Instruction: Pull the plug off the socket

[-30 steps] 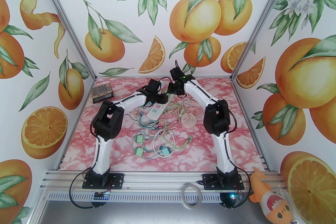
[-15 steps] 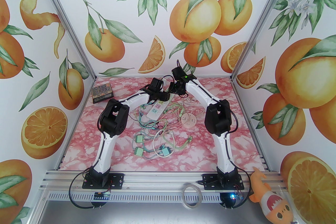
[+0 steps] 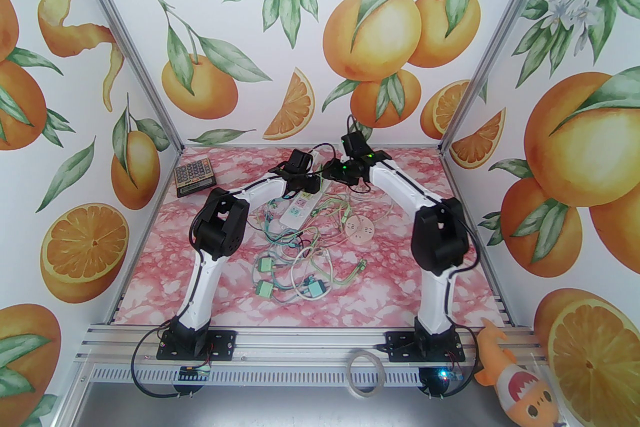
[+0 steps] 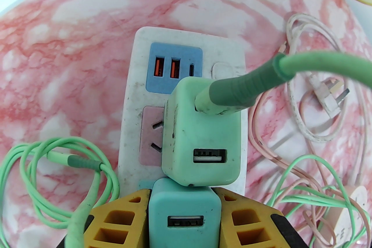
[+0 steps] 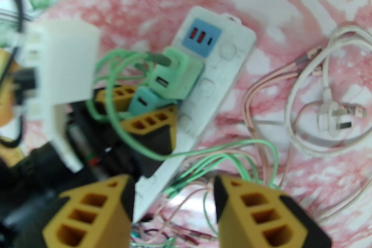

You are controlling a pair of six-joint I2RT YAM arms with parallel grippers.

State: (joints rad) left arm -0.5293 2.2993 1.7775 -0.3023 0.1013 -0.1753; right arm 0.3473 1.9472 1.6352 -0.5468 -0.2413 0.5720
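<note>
The left gripper (image 4: pixel 184 194) had clamped the teal plug (image 4: pixel 186 209), apparently still seated in the strip (image 4: pixel 133 72). The right gripper (image 5: pixel 173 183), parted and empty, had backed off above the strip. Pulling could begin.

Teal plug (image 4: pixel 184 212) sits upright in flat white socket strip (image 4: pixel 130 101), touching a mint plug (image 4: pixel 203 130).

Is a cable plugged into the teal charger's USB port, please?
No, the teal charger shows an empty port; the green cable enters the pale green charger.

We list: left gripper (image 4: pixel 183 200) clamped on teal plug (image 4: pixel 184 215); mint plug (image 4: pixel 200 133) with green cable (image 4: pixel 319 66) touching it; white power strip (image 4: pixel 130 113) beneath.
</note>
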